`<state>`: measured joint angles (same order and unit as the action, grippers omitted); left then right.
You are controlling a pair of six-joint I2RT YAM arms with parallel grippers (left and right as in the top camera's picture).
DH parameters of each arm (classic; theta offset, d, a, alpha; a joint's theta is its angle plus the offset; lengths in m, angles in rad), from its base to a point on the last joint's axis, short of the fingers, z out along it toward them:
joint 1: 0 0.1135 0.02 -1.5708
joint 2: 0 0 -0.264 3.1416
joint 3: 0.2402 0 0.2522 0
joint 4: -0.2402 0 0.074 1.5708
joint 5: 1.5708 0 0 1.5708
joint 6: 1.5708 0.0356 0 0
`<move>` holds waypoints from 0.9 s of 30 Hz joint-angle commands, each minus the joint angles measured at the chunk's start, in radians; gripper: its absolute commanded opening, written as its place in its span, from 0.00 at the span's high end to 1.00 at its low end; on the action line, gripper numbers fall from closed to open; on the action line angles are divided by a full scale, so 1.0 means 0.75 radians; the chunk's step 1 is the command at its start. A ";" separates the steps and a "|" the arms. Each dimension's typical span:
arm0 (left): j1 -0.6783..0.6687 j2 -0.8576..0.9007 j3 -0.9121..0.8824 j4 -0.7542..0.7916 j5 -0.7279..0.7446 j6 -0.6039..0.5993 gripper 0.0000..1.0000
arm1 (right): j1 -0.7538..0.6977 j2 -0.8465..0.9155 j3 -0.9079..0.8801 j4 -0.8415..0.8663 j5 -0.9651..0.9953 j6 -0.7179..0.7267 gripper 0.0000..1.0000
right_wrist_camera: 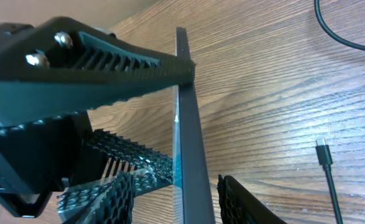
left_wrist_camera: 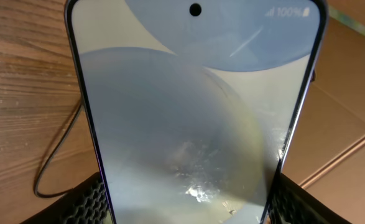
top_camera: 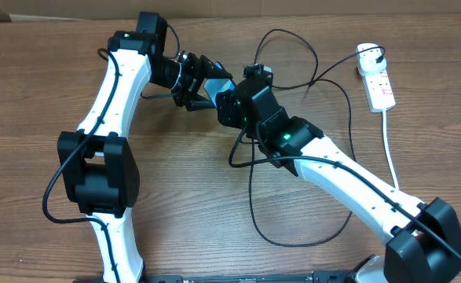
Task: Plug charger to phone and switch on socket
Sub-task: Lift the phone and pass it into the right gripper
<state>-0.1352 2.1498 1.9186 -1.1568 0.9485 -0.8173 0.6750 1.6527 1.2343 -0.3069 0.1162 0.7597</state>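
We see glossy smudged glass on the phone [left_wrist_camera: 188,124], matt grained wood on the table [right_wrist_camera: 263,93], ribbed plastic pads [right_wrist_camera: 125,185] on the right gripper [right_wrist_camera: 179,190].

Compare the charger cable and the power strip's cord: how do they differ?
The charger cable is thin and black; the power strip's cord is thick and white. The charger cable sprawls in wide loops across the table; the cord runs nearly straight from the power strip toward the near edge. Both lie on the wood.
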 commanded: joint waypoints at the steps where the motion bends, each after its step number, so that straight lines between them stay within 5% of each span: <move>1: 0.002 -0.002 0.047 -0.003 0.088 -0.025 0.46 | 0.006 0.025 0.029 0.010 0.045 -0.006 0.60; 7: 0.001 -0.002 0.047 -0.003 0.089 -0.028 0.45 | 0.006 0.026 0.029 0.010 0.065 -0.006 0.72; 27: 0.001 -0.002 0.047 0.004 0.084 -0.030 0.44 | 0.006 0.026 0.029 0.020 0.064 0.000 0.89</move>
<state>-0.1352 2.1498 1.9186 -1.1557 0.9592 -0.8326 0.6750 1.6619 1.2343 -0.3004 0.1463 0.7586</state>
